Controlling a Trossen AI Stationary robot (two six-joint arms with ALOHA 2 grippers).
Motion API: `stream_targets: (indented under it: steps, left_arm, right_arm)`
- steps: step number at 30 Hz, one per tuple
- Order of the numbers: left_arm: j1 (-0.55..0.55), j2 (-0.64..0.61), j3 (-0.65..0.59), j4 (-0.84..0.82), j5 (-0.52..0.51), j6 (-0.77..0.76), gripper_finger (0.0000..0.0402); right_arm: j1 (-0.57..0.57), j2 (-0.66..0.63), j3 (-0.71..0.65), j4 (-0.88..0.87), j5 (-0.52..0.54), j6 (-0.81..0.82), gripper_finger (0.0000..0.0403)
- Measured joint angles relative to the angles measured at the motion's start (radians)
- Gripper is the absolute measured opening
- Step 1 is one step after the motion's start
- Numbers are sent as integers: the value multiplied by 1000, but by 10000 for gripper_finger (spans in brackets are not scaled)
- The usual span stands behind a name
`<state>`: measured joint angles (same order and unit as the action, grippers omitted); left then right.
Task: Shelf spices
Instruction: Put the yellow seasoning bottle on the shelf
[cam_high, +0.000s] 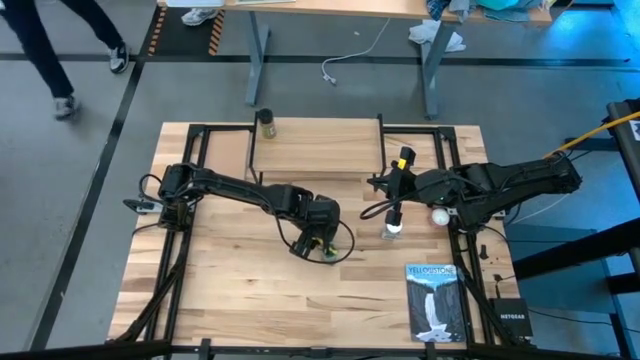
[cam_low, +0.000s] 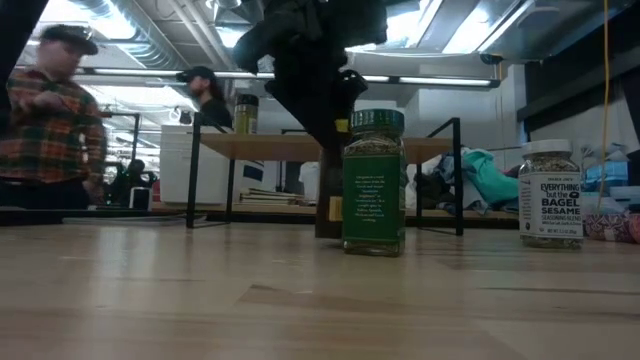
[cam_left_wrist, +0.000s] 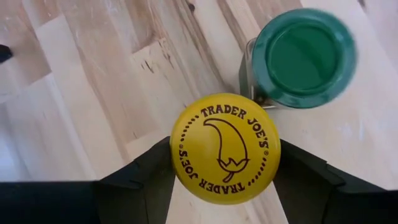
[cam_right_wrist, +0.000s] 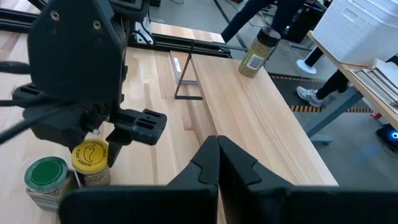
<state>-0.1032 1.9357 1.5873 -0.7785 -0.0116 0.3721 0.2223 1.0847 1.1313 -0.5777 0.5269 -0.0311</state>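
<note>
One jar shelved, the yellow-lidded jar in the left gripper

The yellow-lidded jar (cam_left_wrist: 226, 148) is held between the closed-in fingers of the left gripper (cam_high: 316, 238) near the middle of the tabletop (cam_high: 230, 290), just beside the green jar (cam_left_wrist: 303, 57). The dark-lidded jar (cam_high: 266, 123) is already set at the left end of the shelf (cam_high: 320, 148). The white-lidded jar (cam_high: 393, 226) is left standing on the tabletop below the right gripper (cam_right_wrist: 217, 160), whose fingers are pressed together, empty. Three jars are judged left to shelve.

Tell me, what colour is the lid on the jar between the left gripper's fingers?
Yellow lid, printed with a dark chili-pepper logo; clearest in the left wrist view.
</note>
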Motion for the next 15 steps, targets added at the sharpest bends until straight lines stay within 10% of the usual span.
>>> stream_targets:
  steps: [15]
  left_arm:
    - [18,-80,223,-277,-189,42,215]
  right_arm:
    - [0,0,0,1,-1,0,1]
